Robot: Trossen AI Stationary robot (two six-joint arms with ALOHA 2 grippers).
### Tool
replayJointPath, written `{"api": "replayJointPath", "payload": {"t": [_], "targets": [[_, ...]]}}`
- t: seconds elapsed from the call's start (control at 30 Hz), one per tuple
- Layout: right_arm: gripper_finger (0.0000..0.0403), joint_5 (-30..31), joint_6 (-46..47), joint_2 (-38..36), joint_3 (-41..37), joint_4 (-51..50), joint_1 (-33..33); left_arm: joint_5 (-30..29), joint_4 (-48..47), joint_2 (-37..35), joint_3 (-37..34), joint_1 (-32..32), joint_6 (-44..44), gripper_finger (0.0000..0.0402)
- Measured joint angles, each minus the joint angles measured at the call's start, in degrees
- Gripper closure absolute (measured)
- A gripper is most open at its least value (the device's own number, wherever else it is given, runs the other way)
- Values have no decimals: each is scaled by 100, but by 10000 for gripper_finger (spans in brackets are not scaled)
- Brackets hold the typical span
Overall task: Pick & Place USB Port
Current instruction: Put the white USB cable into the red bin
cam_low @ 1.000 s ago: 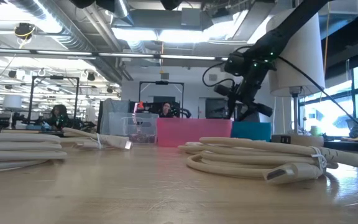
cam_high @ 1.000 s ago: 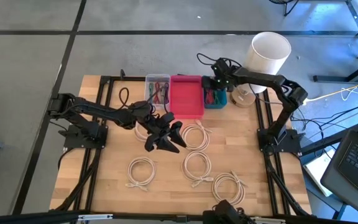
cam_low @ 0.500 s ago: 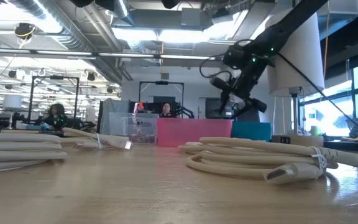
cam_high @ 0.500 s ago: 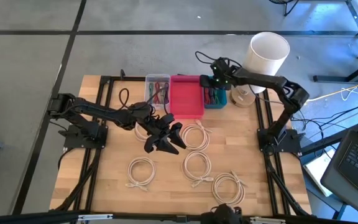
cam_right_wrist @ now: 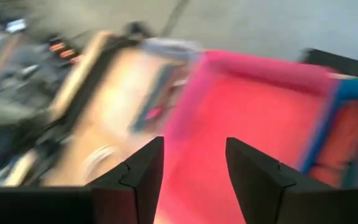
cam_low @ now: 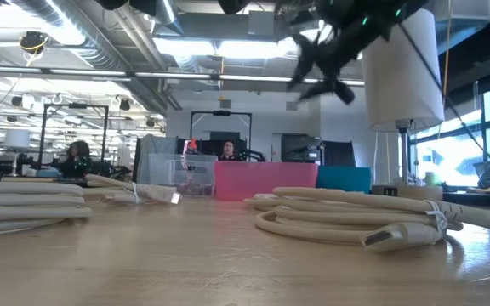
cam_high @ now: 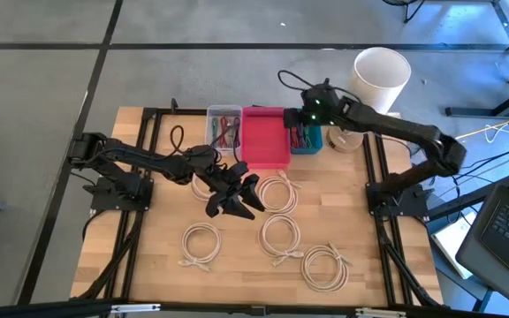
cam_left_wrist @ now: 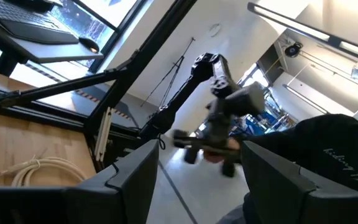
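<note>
Right hand [cam_high: 300, 113] high over pink tray [cam_high: 264, 137], upper centre of frame, fingers spread, carrying nothing. Left hand [cam_high: 237, 196] idle mid-table; spread. Coiled USB cables [cam_high: 280, 235] all lie on table [cam_high: 148, 256]. No placement evident; task looks barely begun.

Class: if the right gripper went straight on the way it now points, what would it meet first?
Probably the pink bin: the right gripper, open and empty, aims into it in the right wrist view. Depth is blurred.

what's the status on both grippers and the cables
Right gripper open, empty, above pink bin. Left gripper parked mid-table. Cable coils on table, untouched.
</note>
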Motion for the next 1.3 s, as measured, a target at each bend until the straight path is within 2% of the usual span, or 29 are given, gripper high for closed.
{"api": "replayJointPath", "payload": {"t": [0.07,0.23,0.3,0.4,0.5,0.63,0.77,0.87,1.0,1.13,1.3], "targets": [[229,-227,-78,-265,2,-2,325,0,0,0,0,25,10,180],[230,-1362,76,-705,2,-271,1364,5,0,0,0,181,90,180],[230,-1522,244,-783,2,-383,1893,177,0,0,0,282,1,180],[230,-1308,513,-805,2,-549,2679,799,-15,0,0,503,-316,180],[230,-602,736,-707,6,-544,3398,1407,-135,-81,2,744,-666,180],[230,142,861,-320,7,-533,4009,1598,-798,-421,4,1052,-542,180],[230,5,913,397,169,-508,4157,1566,-1542,-994,4,1400,-232,180],[230,-136,473,1048,630,-506,4157,1461,-2000,-1534,4,1664,-3,180],[230,58,-248,1961,1361,-1394,4116,1124,-2613,-2368,7,2011,390,180],[230,86,-425,2783,1906,-2274,3976,510,-3341,-3232,7,2306,970,180],[230,152,-636,3434,2074,-2353,3859,-449,-3992,-4148,7,2545,1655,180]]}}
